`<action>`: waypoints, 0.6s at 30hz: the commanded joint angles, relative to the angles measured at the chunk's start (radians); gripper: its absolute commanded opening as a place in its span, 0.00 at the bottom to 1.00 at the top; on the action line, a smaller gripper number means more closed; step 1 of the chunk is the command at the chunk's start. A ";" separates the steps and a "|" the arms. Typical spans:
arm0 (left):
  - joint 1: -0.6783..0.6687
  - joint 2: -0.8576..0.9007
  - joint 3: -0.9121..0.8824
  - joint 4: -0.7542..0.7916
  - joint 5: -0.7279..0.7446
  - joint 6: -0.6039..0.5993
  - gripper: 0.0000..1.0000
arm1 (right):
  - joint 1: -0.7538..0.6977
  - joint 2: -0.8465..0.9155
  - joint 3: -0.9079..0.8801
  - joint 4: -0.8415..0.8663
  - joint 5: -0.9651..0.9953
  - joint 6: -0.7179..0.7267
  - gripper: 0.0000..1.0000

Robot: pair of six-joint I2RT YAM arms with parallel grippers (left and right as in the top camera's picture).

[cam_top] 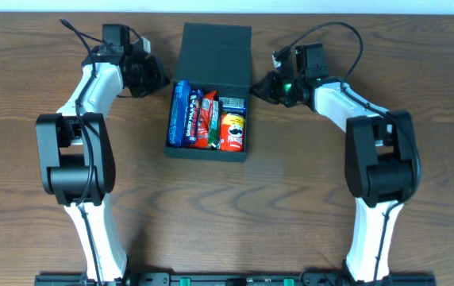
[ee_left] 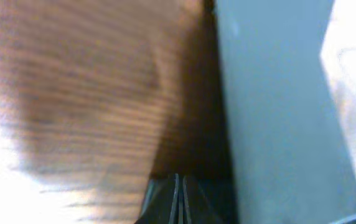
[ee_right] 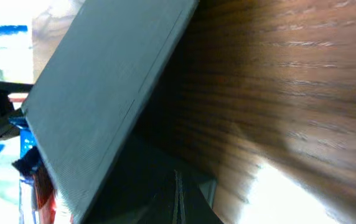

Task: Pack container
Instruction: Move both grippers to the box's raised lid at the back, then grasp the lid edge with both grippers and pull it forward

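Nearest the robot's base, bare wooden table (cam_top: pixel 235 214) is seen between the two arms. Beyond it, at the middle of the table, the box (cam_top: pixel 207 153) is set with its tray open to the overhead camera and already filled. A blue pack (cam_top: pixel 181 113) is laid along the left wall, red packs (cam_top: pixel 205 115) are wedged beside it, and a small red can (cam_top: pixel 233 131) is tucked into the near right corner. The snacks are packed edge to edge, presumably so that the lid can shut flat over them.

Farther back, the lid (cam_top: pixel 217 52) is thrown open on its hinge at the box's far side. From the wrist views it appears to be raised at a slant rather than laid flat, though this cannot be settled. The lid is flanked by both arms. The left claw (cam_top: pixel 152 79) is held just beside the lid's left edge, its fingers pressed together on nothing. The right claw (cam_top: pixel 262 89) is held close against the lid's right edge, likewise pinched closed and empty. Whether either claw is touching the lid cannot be told. The paired stance is judged to be a set-up for folding the lid forward over the tray, seemingly the one step of the packing left.
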 commanded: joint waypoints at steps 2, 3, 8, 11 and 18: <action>0.002 0.051 -0.002 0.038 0.051 -0.082 0.06 | -0.007 0.084 0.098 0.006 -0.092 0.058 0.02; 0.002 0.061 0.000 0.049 0.076 -0.094 0.06 | -0.007 0.101 0.120 0.005 -0.098 0.063 0.02; 0.002 0.130 0.040 0.084 0.134 -0.165 0.05 | -0.007 0.172 0.233 -0.021 -0.115 0.076 0.01; 0.001 0.178 0.098 0.084 0.175 -0.183 0.05 | -0.007 0.193 0.272 -0.036 -0.122 0.077 0.02; -0.019 0.266 0.247 0.084 0.269 -0.198 0.05 | -0.008 0.206 0.290 -0.035 -0.158 0.037 0.02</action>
